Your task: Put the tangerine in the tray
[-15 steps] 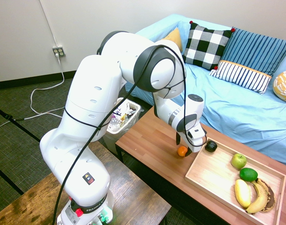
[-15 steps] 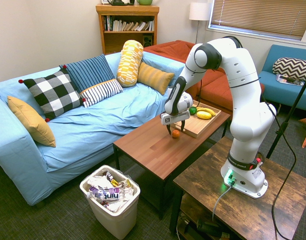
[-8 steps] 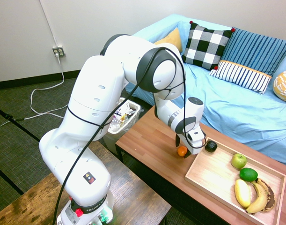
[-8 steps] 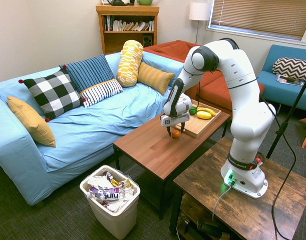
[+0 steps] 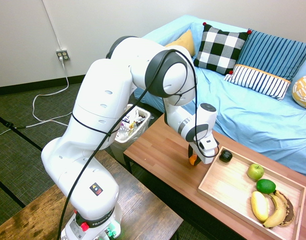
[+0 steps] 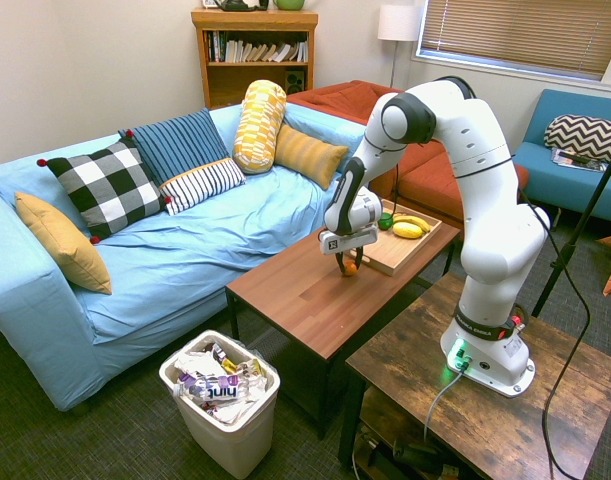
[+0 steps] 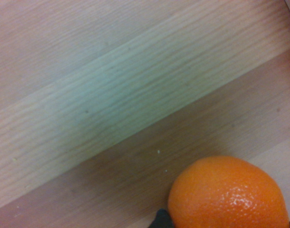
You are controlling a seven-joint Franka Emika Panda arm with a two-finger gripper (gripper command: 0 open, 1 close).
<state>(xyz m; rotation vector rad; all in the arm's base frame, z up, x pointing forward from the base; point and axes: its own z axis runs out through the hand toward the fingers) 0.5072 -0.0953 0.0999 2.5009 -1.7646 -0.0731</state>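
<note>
The tangerine (image 5: 193, 159) is a small orange fruit on the brown coffee table (image 5: 158, 150), a short way off the near-left corner of the tray. My gripper (image 5: 193, 159) points straight down over it, and its dark fingers are closed against the fruit's two sides, hiding most of it. From the other side, the tangerine (image 6: 350, 267) shows as an orange patch under the gripper (image 6: 348, 264). Close up, the tangerine (image 7: 229, 194) rests on the wood grain. The light wooden tray (image 5: 230, 189) lies on the table to the right, also seen as the tray (image 6: 395, 256).
In the tray lie a green apple (image 5: 255, 171), a lime (image 5: 266, 186) and bananas (image 5: 271, 207). A dark avocado (image 5: 225, 155) sits by the tray's far-left corner. A white waste bin (image 5: 132, 122) stands at the table's left end, and the blue sofa (image 5: 253, 110) runs behind.
The gripper has come down around the tangerine and its fingers have closed in from wide open to gripping the fruit. The tangerine is now mostly hidden between them.
</note>
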